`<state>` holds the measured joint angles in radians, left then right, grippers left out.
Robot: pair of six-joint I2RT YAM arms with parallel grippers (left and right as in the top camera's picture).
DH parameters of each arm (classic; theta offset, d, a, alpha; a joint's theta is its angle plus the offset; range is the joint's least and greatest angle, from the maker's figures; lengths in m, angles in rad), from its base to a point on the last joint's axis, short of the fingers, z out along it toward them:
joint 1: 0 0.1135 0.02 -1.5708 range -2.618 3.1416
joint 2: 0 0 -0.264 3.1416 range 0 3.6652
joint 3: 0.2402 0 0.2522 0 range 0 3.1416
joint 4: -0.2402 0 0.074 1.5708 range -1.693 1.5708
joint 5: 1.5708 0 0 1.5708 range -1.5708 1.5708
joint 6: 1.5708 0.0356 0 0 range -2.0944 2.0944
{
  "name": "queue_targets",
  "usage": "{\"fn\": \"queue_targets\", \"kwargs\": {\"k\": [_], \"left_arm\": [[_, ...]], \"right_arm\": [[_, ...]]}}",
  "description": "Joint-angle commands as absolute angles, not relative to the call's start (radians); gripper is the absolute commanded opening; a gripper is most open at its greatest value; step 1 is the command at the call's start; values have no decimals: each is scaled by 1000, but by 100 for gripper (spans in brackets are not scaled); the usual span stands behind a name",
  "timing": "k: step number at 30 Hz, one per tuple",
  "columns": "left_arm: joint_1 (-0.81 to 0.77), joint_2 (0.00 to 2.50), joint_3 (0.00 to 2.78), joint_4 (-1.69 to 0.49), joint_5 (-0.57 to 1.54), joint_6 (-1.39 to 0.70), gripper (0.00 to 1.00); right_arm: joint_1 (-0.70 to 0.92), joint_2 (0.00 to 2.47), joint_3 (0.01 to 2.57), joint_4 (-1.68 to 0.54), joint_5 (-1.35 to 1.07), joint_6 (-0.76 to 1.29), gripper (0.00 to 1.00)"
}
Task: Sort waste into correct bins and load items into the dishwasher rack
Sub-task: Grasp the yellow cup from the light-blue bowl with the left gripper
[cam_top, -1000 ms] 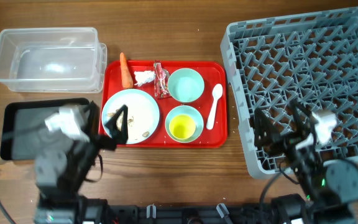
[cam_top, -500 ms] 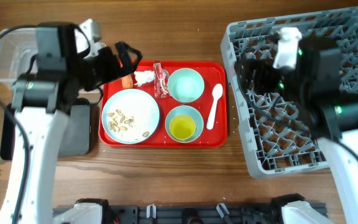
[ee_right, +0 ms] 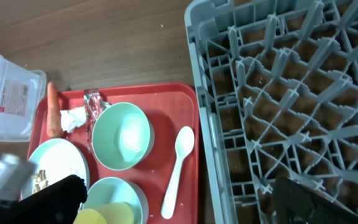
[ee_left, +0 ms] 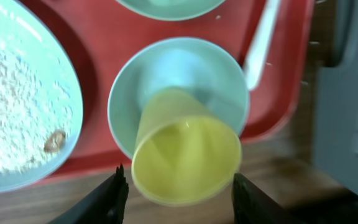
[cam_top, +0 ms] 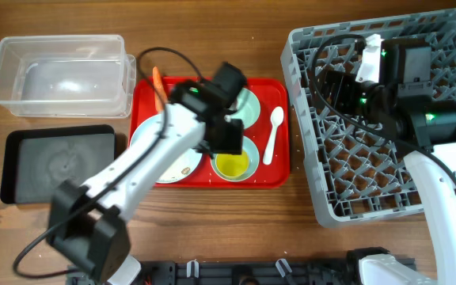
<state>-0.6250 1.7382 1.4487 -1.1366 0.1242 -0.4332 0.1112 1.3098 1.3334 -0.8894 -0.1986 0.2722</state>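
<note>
A small yellow cup (ee_left: pixel 185 163) stands in the light blue bowl (ee_left: pixel 179 81) on the red tray (cam_top: pixel 269 176). My left gripper (ee_left: pixel 180 200) is open just above the cup, one finger on each side, not touching it. In the overhead view the left gripper (cam_top: pixel 228 145) covers part of the pale mint bowl (cam_top: pixel 248 109) and the round plate (cam_top: pixel 158 150). The white spoon (cam_top: pixel 273 134) lies at the tray's right. The carrot (ee_right: pixel 53 117), tissue (ee_right: pixel 73 118) and red wrapper (ee_right: pixel 95 104) lie at the tray's back left. My right gripper (ee_right: pixel 182 208) is open and empty over the grey dishwasher rack (cam_top: pixel 418 182).
The clear tub (cam_top: pixel 62 75) stands at the back left, with the black tray (cam_top: pixel 58 162) in front of it. Beige food scraps (ee_left: pixel 17 118) lie on the plate. The left arm's cable loops over the carrot end of the tray.
My left arm has swung from the back left across the tray and come down over the yellow cup. My right arm stays raised over the rack's left part.
</note>
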Motion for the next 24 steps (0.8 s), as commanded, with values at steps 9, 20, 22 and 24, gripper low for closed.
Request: {"fn": "queue_targets", "kwargs": {"k": [9, 20, 22, 24], "left_arm": [[-620, 1906, 1430, -1069, -46, -472, 24], [-602, 1887, 1456, -1148, -35, -480, 4], [-588, 1859, 1495, -1195, -35, -480, 4], [-559, 1806, 1547, -1237, -33, -480, 4]], "right_arm": [[108, 1319, 1359, -902, -183, 292, 100], [108, 1319, 1359, -904, -181, 291, 100], [108, 1319, 1359, -907, -181, 292, 100], [108, 1319, 1359, -907, -181, 292, 100]]}}
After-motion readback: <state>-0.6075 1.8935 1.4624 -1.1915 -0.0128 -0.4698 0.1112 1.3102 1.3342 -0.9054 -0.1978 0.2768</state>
